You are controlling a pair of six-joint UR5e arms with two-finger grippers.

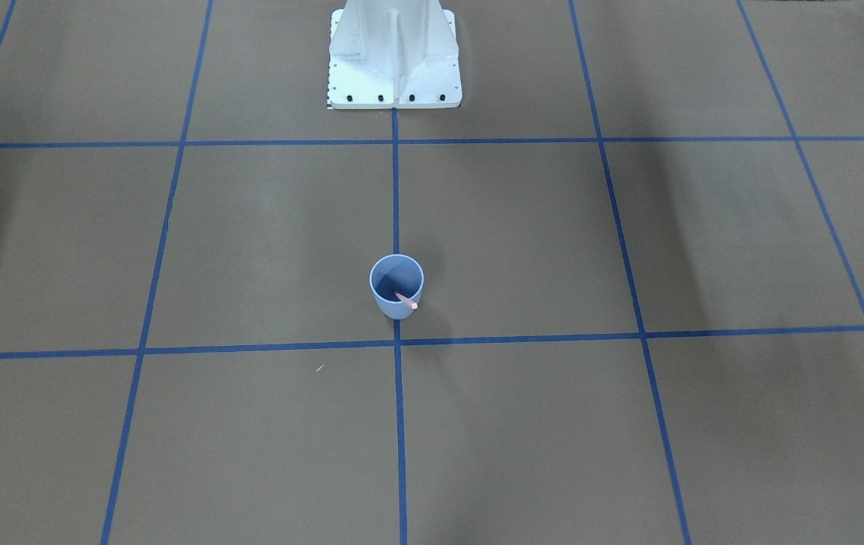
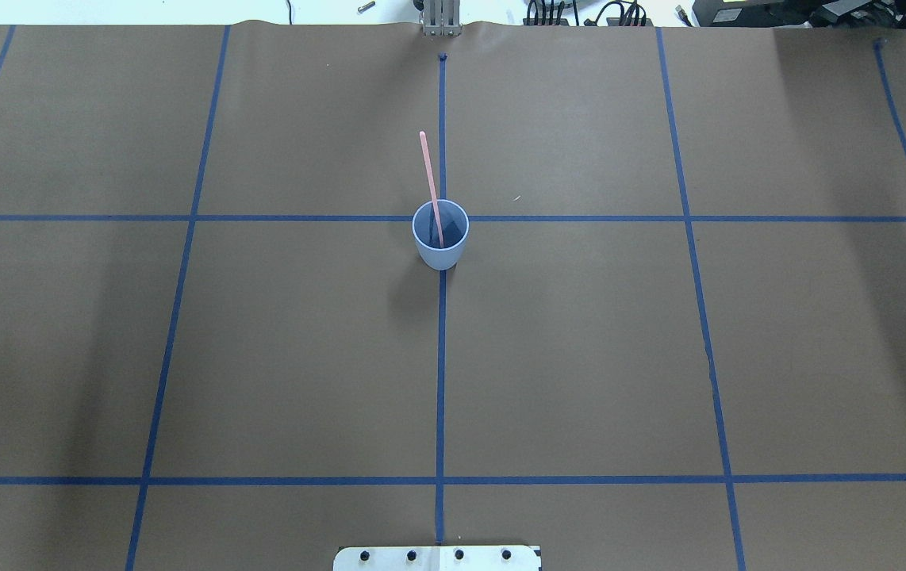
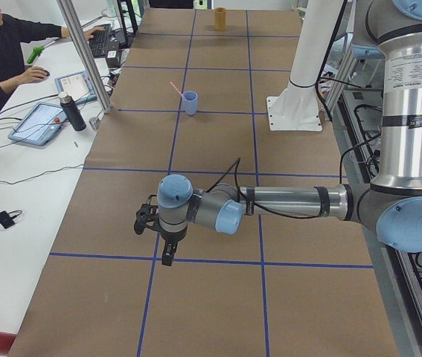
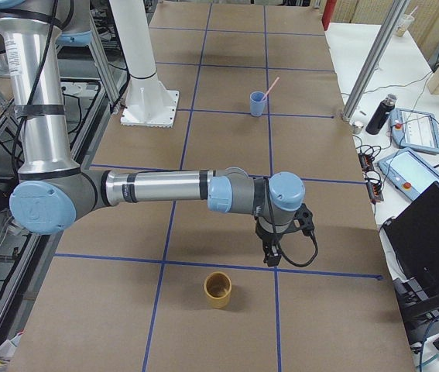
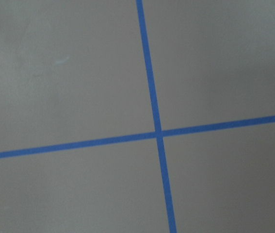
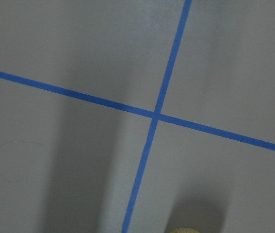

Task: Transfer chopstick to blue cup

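The blue cup (image 1: 396, 286) stands upright on the centre tape line of the brown table; it also shows in the overhead view (image 2: 440, 235) and in both side views (image 3: 190, 103) (image 4: 258, 103). A pink chopstick (image 2: 429, 178) stands in it and leans on the rim away from the robot; its pale end (image 1: 411, 304) pokes over the rim. My left gripper (image 3: 167, 256) hangs over the table's left end, far from the cup. My right gripper (image 4: 272, 260) hangs over the right end. I cannot tell if either is open or shut. The left wrist view shows only tape lines.
A tan cup (image 4: 219, 289) stands upright near my right gripper, and its rim shows in the right wrist view (image 6: 186, 229). The white robot pedestal (image 1: 394, 60) is at the table's robot side. An operator (image 3: 2, 52) sits at a side desk with tablets and a bottle (image 3: 71, 113).
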